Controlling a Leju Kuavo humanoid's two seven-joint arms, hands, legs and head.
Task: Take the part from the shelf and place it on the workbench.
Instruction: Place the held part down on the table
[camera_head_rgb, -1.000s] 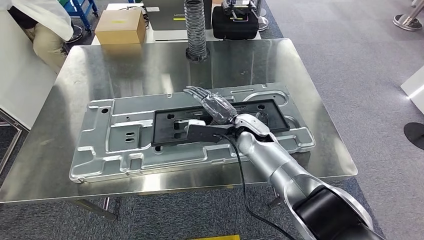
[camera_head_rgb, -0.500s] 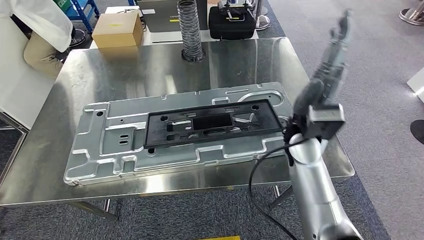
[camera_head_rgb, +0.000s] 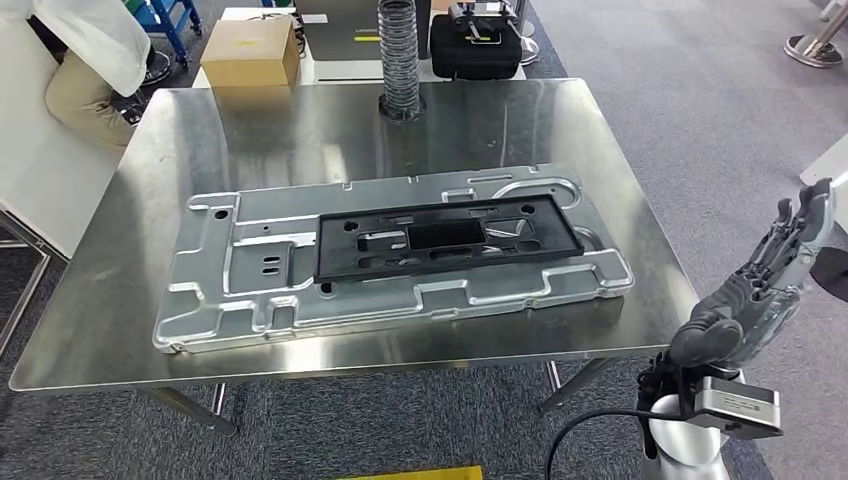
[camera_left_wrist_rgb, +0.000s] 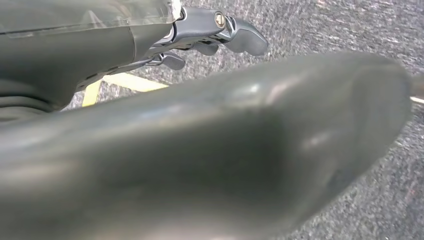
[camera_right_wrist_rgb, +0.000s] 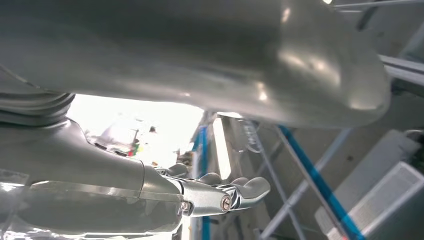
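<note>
Right hand (camera_head_rgb: 765, 300): near right, off the table edge, fingers apart and extended, holding nothing. Left hand (camera_left_wrist_rgb: 210, 30): over carpet, fingers apart, empty. Black rectangular plastic frame part (camera_head_rgb: 447, 238): lying flat on ribbed silver sheet-metal panel (camera_head_rgb: 250, 290), long axis left–right. Stainless steel workbench (camera_head_rgb: 300, 130) beneath. Far: tan cardboard box (camera_head_rgb: 250, 54).

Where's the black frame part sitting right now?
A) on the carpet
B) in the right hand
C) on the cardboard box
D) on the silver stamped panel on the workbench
D: the black frame part lies flat on the silver stamped panel on the workbench, while the right hand is off past the table's edge, holding nothing.
</note>
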